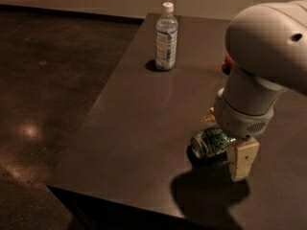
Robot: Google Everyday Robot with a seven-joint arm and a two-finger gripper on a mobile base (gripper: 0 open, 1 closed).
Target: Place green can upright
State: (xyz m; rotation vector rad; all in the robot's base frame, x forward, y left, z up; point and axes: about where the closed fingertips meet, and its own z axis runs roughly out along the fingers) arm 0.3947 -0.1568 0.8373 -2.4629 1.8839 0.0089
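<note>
The green can (210, 143) lies on its side on the dark table (139, 128), near the front right, its silver end facing left toward the front. My gripper (225, 138) hangs down over the can's right end. Its jaws stand open and straddle the can. The near finger (242, 159) is at the can's front right and the tip of the far finger (209, 115) shows just behind the can. The can rests on the table, not lifted. The arm's large white housing (268, 47) hides the table's back right.
A clear water bottle with a white cap (166, 37) stands upright at the table's back left. A sliver of a red apple (225, 63) shows behind the arm. The table's left edge (103, 104) and front edge drop to a dark floor.
</note>
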